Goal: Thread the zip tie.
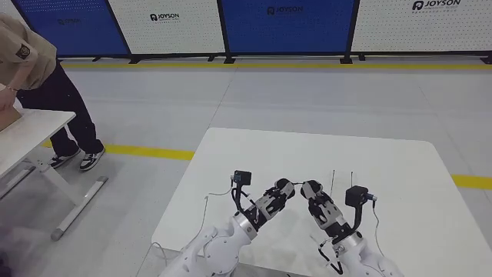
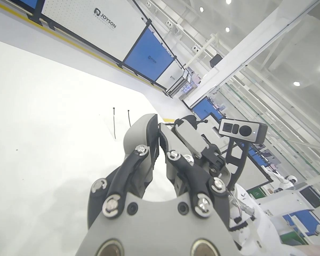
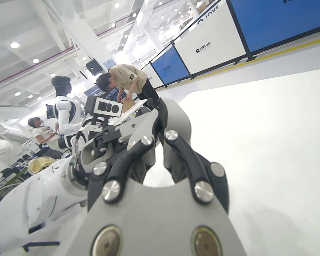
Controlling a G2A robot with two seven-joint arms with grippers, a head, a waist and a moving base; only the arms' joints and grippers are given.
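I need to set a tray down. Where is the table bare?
The table is bare along its far edge and far left. Crowded: near centre, where left hand and right hand hold a zip tie, with two loose zip ties just beyond.

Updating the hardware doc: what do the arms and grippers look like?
Arms: glossy white shells. Left gripper and right gripper match: grey body and finger shells, black ribbed pads, black linkage bars with silver pivot screws, two brass-coloured discs on the base. Each wrist carries a black bracket with a grey-and-black camera box; thin cables trail nearby.
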